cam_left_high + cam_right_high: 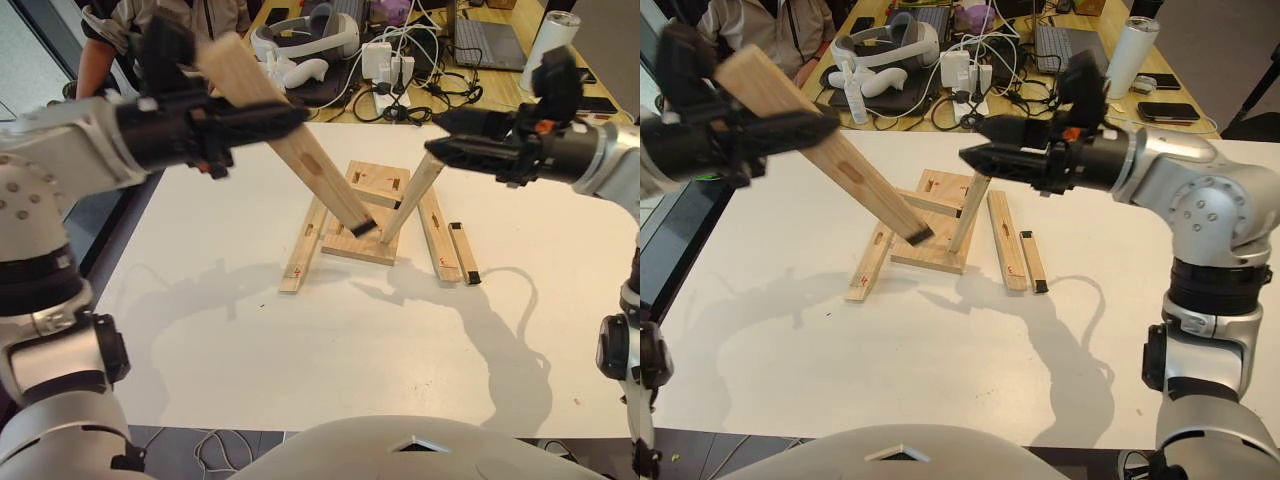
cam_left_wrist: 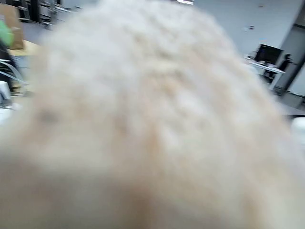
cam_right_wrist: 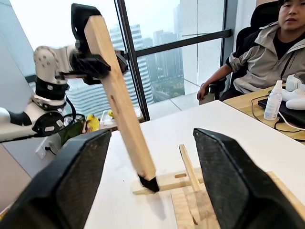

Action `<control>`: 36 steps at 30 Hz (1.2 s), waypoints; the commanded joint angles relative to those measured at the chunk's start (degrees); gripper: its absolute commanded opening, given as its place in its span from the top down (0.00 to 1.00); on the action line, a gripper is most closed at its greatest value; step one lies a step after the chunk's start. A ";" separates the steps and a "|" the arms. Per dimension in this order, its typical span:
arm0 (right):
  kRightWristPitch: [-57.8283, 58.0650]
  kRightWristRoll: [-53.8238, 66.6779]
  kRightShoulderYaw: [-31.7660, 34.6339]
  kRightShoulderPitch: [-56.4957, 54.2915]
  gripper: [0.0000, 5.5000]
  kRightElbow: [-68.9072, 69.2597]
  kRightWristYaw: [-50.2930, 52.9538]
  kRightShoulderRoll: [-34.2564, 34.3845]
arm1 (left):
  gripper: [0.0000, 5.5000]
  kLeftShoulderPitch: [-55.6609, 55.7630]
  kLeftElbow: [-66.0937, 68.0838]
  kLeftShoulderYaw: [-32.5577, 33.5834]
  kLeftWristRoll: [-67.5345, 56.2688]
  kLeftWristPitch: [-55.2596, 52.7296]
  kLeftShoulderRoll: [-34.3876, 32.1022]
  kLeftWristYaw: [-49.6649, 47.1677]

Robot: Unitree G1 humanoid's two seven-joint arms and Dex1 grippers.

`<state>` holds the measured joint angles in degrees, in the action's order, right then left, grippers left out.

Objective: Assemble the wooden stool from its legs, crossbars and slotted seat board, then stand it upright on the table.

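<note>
My left gripper (image 1: 262,118) is shut on a thick wooden leg (image 1: 300,145), held high and slanting down. Its black-capped lower end hangs in the air above the slotted seat board (image 1: 352,247), which lies flat mid-table. In the left wrist view the same leg (image 2: 152,133) is a close blur. A thinner leg (image 1: 412,200) stands tilted on the board. My right gripper (image 1: 432,150) hovers open at that leg's top, and the leg (image 3: 189,167) shows beyond its spread pads (image 3: 228,186). Two more legs (image 1: 305,250) (image 1: 440,235) and a short crossbar (image 1: 465,252) lie beside the board.
Behind the white table (image 1: 250,360) is a desk with a headset (image 1: 305,40), cables, a laptop (image 1: 485,42) and a white tumbler (image 1: 550,40). A person sits at the far left. The table's near half has free room.
</note>
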<state>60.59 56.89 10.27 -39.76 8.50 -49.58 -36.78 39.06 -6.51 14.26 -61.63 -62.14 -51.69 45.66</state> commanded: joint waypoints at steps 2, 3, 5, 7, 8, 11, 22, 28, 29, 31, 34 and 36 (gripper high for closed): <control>3.34 11.49 12.63 -3.58 0.42 -4.20 15.55 4.32 | 0.81 -1.72 7.39 5.74 7.05 4.21 -4.96 -0.76; 2.40 11.44 13.97 -3.55 0.42 -5.14 19.43 5.47 | 0.81 -1.98 8.53 6.60 8.33 4.96 -4.32 -2.70; 1.87 12.26 14.69 -1.49 0.42 -3.09 26.48 8.33 | 0.81 -3.30 8.83 6.53 13.04 6.93 -1.25 -9.96; 4.32 16.52 13.39 3.61 0.42 3.49 28.98 9.59 | 0.81 -5.91 5.62 4.86 18.48 8.44 2.62 -18.66; 5.30 18.17 12.82 6.25 0.42 6.26 29.28 9.47 | 0.81 -7.12 3.93 3.89 21.07 9.24 4.35 -22.31; 6.65 16.37 10.08 15.36 0.42 12.42 29.80 6.57 | 0.81 -9.93 -2.05 4.58 25.74 7.17 14.19 -37.49; -6.05 -7.05 -1.48 18.09 0.42 13.54 33.60 7.56 | 0.81 -10.83 -19.78 5.71 28.37 0.85 41.00 -64.45; -5.82 -5.67 0.29 19.11 0.42 14.43 33.39 9.27 | 0.81 -11.70 -29.25 10.38 27.53 -6.58 54.32 -74.89; -5.53 -3.54 1.76 18.78 0.42 14.52 33.84 10.32 | 0.81 -11.69 -30.22 11.31 27.47 -7.34 56.88 -76.65; -5.15 2.93 6.09 17.56 0.42 13.98 35.71 12.85 | 0.81 -11.88 -31.70 12.51 27.15 -8.33 61.07 -78.87; -5.46 15.45 12.05 15.70 0.42 11.92 40.25 15.46 | 0.81 -13.06 -33.01 12.89 27.06 -9.44 65.46 -80.12; -7.31 20.57 14.66 14.39 0.42 9.87 44.92 16.74 | 0.81 -13.57 -32.72 12.72 27.10 -9.20 66.72 -80.33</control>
<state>54.79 73.84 22.61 -23.65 20.10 -8.52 -21.06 27.02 -39.14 26.85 -34.47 -70.84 9.74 -33.99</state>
